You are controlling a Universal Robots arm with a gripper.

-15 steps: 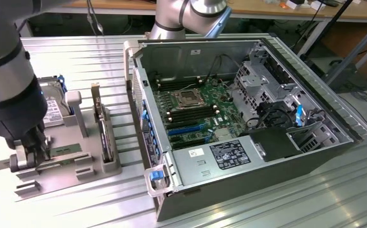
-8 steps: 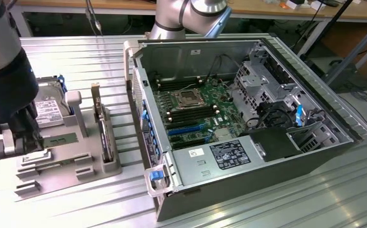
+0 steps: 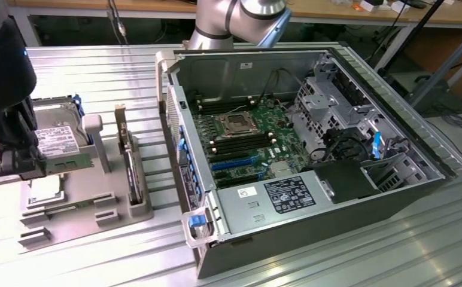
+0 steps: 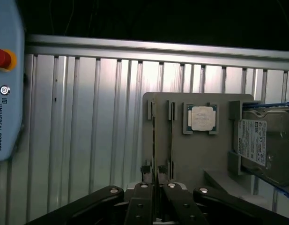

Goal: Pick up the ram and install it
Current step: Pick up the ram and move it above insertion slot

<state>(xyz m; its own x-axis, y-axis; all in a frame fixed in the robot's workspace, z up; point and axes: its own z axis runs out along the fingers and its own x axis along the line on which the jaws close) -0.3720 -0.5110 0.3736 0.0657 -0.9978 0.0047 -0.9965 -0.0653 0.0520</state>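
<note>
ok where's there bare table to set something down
The ribbed table is bare between the control pendant and grey tray, and along the open case's lower side in the exterior view. It's crowded at the tray, around the ram and hard drive.

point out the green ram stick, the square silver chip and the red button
green ram stick (image 3: 73,162): exterior view, on the part sticking out of the hand (image 3: 11,164)
square silver chip (image 4: 202,118): wrist view, middle of its metal top
red button (image 4: 1,58): wrist view, on its red cap
</note>
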